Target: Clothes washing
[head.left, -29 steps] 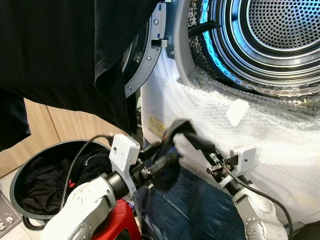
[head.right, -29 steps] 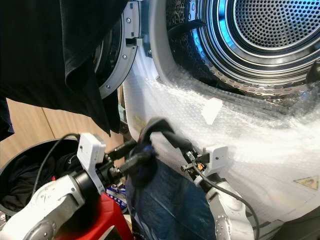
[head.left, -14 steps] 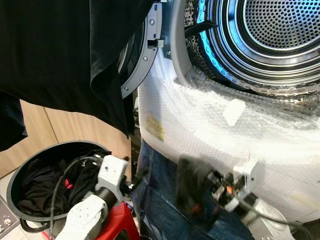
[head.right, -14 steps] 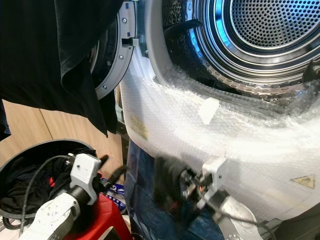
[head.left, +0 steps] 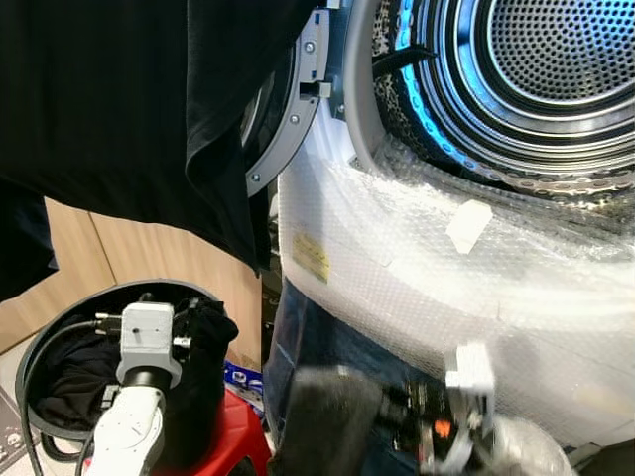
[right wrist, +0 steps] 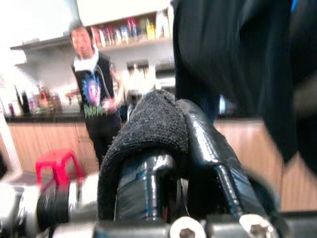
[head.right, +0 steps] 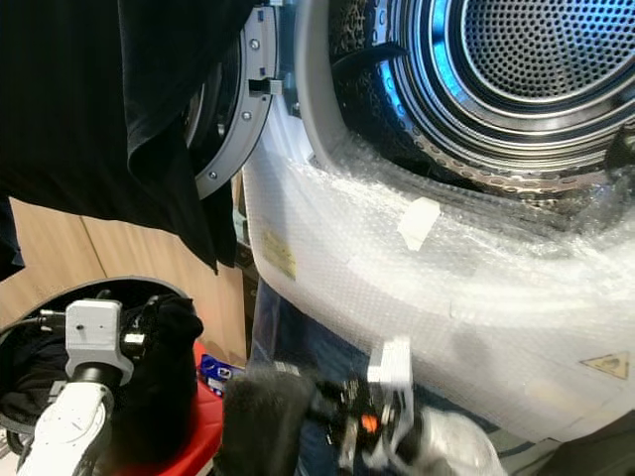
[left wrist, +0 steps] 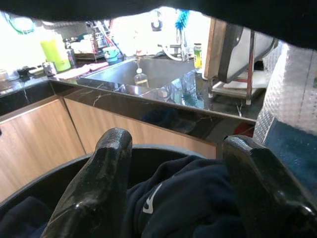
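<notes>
Clothes [head.left: 69, 372] lie heaped in the basket [head.left: 30, 357] beside the washer [head.left: 476, 258]: soft, light, floppy, best pinched at a bunched fold. Left gripper [left wrist: 173, 198] hangs over them with jaws spread. Right gripper [right wrist: 163, 148] is clamped on a black cloth [right wrist: 143, 129], low by the washer front.

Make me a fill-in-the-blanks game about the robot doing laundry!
1. The washing machine's door is ____.
2. The right gripper is shut on a dark ____.
3. The left gripper hangs open over the round black ____ of clothes.
4. The machine's front is wrapped in bubble ____.

Missing words: open; cloth; basket; wrap
</notes>
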Motion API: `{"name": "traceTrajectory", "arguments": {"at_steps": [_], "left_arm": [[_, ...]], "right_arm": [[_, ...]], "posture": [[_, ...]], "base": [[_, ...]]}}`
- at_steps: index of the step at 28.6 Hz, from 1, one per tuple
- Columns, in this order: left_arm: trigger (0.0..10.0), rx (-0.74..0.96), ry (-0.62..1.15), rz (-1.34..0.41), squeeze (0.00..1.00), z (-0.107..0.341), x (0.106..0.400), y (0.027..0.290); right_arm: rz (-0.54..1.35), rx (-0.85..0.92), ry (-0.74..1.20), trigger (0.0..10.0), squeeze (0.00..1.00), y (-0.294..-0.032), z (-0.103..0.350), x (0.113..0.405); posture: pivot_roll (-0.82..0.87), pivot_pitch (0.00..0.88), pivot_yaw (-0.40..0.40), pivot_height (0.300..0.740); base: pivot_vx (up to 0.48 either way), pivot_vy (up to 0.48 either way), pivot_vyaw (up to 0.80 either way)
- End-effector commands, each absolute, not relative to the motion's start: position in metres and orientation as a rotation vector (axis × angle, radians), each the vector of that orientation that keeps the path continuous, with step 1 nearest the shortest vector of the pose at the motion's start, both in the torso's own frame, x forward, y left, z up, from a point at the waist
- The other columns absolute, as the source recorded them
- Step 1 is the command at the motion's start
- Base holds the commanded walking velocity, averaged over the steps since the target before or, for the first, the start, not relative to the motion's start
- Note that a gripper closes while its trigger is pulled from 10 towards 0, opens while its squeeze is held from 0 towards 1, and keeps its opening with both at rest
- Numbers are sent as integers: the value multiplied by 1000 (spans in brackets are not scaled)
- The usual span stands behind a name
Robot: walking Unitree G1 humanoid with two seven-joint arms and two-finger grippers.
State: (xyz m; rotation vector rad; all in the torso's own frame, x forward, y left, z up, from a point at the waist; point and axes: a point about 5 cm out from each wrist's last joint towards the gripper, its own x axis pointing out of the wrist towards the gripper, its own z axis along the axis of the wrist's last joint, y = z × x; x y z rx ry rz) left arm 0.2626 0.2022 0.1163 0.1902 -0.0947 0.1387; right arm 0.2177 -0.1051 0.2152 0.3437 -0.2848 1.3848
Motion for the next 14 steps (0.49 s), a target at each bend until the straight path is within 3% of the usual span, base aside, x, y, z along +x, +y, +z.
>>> {"name": "traceTrajectory", "arguments": {"at_steps": [1,6,14], "left_arm": [[10000,178,-91,113,0,112,263,197],[10000,198,-63,61,0,104,262,191],[10000,160,-31,47,0,94,260,190]], "right_arm": [[1393,304,-431,0,0,-108,254,221],[1419,323,-606,0,0,-115,301,226],[1221,374,-929,0,0,-143,397,264]], "posture": [[29,0,-35,740],[33,0,-34,740],[25,0,-30,740]], "base": [[0,0,0],[0,0,0],[0,0,0]]}}
